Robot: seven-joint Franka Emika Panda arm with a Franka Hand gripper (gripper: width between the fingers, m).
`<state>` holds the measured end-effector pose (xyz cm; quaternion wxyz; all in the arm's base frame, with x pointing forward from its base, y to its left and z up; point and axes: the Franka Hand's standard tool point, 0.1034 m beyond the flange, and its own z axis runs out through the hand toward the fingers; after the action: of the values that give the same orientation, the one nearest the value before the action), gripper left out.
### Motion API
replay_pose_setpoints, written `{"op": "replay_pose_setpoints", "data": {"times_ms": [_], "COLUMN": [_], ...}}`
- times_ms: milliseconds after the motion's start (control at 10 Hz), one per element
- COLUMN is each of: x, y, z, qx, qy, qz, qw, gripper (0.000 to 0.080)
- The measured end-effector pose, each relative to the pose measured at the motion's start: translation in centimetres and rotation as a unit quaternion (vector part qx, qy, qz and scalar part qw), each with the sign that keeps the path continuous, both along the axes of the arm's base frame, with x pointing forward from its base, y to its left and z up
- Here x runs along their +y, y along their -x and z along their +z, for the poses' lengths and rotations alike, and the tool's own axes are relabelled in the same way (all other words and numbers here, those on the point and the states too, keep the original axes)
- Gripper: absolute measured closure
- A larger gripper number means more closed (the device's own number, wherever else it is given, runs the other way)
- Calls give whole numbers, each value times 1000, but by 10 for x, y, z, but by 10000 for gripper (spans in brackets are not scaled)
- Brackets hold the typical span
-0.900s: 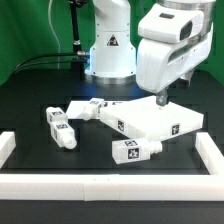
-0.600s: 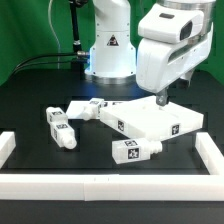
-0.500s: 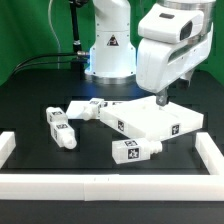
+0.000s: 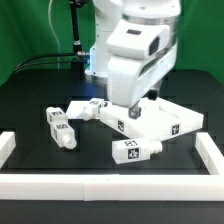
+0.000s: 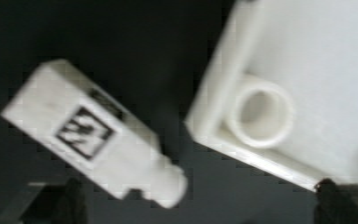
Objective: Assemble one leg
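Four white legs with marker tags lie on the black table in the exterior view: two (image 4: 61,128) at the left, one (image 4: 136,150) in front of the large white panel (image 4: 170,122), and one (image 4: 80,109) touching the panel's left corner. My gripper (image 4: 130,106) hangs low over the panel's middle, its fingers mostly hidden by the hand. In the wrist view a leg (image 5: 91,125) lies flat beside the panel's corner socket (image 5: 261,110). My gripper (image 5: 197,204) is open and empty, with one dark fingertip (image 5: 51,202) on each side.
A white foam border (image 4: 110,184) runs along the table's front, with raised ends at the left (image 4: 8,146) and right (image 4: 212,150). The robot base (image 4: 108,55) stands at the back, with black cables beside it.
The arm has swung toward the exterior view's left, from above the panel's right part to over its middle. The legs and panel have not moved.
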<state>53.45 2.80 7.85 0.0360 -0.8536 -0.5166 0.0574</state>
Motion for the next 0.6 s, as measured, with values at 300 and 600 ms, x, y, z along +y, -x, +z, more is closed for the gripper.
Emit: {"op": "replay_pose_setpoints", "data": {"times_ms": [300, 600], "x": [-7, -14], "y": [-11, -17], "z": [-3, -10], "qx": [-5, -29], "qy": [-7, -15], "qz": [30, 77], "qw": [1000, 996], "gripper": [150, 150]}}
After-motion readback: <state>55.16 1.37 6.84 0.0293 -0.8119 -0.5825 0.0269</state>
